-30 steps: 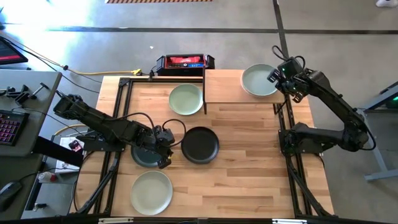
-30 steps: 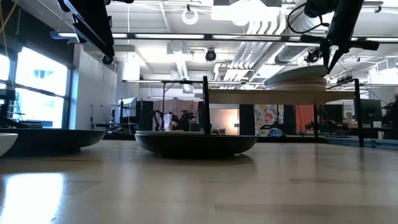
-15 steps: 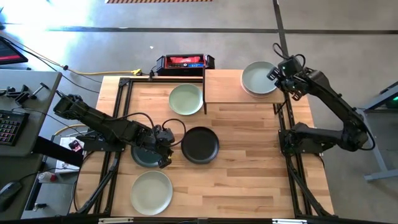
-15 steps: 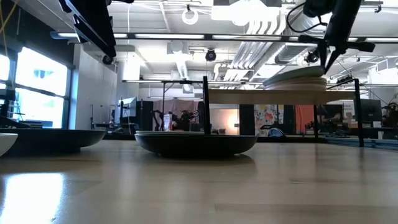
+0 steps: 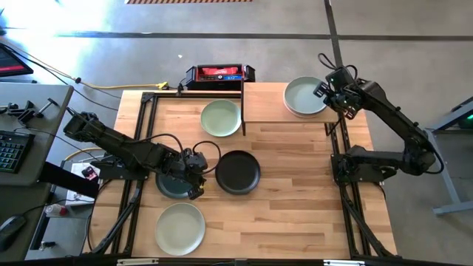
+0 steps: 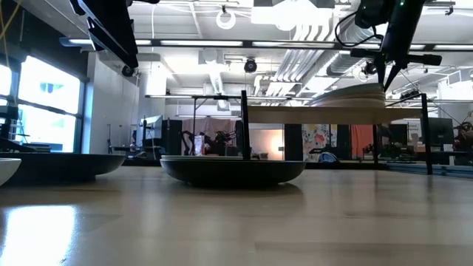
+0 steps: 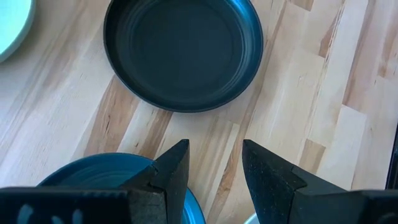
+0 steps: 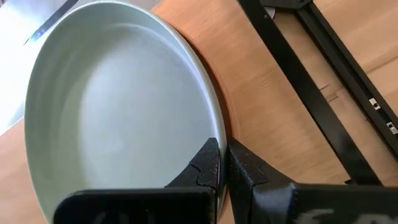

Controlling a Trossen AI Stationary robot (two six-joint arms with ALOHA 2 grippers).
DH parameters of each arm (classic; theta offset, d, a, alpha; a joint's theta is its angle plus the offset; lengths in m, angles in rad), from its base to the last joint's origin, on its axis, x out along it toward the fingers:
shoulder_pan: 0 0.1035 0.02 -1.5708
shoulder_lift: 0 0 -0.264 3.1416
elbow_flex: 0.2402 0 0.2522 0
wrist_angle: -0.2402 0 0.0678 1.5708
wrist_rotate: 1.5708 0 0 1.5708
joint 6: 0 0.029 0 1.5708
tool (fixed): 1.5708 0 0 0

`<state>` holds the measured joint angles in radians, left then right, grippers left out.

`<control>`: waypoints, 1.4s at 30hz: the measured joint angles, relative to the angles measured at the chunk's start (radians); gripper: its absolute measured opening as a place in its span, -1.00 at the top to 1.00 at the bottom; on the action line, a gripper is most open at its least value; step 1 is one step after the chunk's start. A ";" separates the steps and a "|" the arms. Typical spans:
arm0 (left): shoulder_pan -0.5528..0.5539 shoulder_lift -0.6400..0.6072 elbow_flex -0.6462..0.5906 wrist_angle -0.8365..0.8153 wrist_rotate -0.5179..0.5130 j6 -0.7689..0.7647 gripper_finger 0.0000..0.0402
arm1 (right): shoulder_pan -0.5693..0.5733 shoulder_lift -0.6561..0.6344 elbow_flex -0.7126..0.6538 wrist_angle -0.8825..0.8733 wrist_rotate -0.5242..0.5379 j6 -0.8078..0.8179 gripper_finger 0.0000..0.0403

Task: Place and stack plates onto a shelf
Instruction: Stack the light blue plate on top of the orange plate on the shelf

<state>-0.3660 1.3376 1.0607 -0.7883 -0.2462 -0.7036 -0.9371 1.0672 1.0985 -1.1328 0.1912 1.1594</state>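
My right gripper [image 5: 325, 90] is shut on a pale green plate [image 5: 303, 96] over the right end of the light-wood shelf [image 5: 266, 105]. In the low view the plate [image 6: 353, 94] sits tilted on the shelf board [image 6: 310, 115] under the gripper [image 6: 385, 74]. My left gripper [image 5: 194, 177] is open and empty. It hangs above the right rim of a dark teal plate [image 5: 171, 185], [image 7: 106, 177], next to a black plate [image 5: 237, 171], [image 7: 180, 53]. A sage green plate [image 5: 221, 117] and a pale green plate [image 5: 179, 227] lie on the tabletop. My right gripper pinches the plate's rim [image 8: 213, 127] on the plate's right side, one finger [image 8: 207, 163] inside the plate and one [image 8: 244, 169] outside. The fingers come from above, pointing down. The held side [image 6: 377, 89] is raised and the plate slopes down to the shelf at its left side.
A red and black box [image 5: 219, 74] stands at the table's far edge beside the shelf. Black frame rails [image 5: 144, 125] run along both table sides. A desk with a keyboard [image 5: 9, 151] stands left of the table. The bare tabletop [image 5: 295, 199] lies at the near right.
My right gripper has gone a little toward the table's left edge, still shut on the pale green plate. The plate has shifted the same way over the shelf.
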 joint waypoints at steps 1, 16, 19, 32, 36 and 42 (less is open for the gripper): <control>0.000 0.000 0.000 0.000 0.000 0.000 0.32 | 0.000 0.000 0.000 0.000 -0.001 -0.001 1.00; 0.000 0.000 0.000 0.000 0.000 0.000 0.32 | -0.001 0.000 0.000 0.001 -0.051 0.009 1.00; 0.000 0.000 0.000 0.000 0.000 0.000 0.32 | -0.001 0.000 0.000 0.001 -0.061 -0.001 1.00; 0.000 0.000 0.000 0.000 0.000 0.000 0.32 | -0.001 0.000 0.000 0.031 -0.143 -0.036 1.00; 0.000 0.000 0.000 0.000 0.000 0.000 0.32 | -0.001 0.000 0.000 0.031 -0.129 -0.035 1.00; 0.000 0.000 0.000 0.000 0.000 0.000 0.32 | -0.001 0.000 0.000 0.031 -0.136 -0.042 1.00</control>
<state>-0.3660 1.3376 1.0607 -0.7887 -0.2462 -0.7033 -0.9381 1.0668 1.0985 -1.1019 0.0553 1.1178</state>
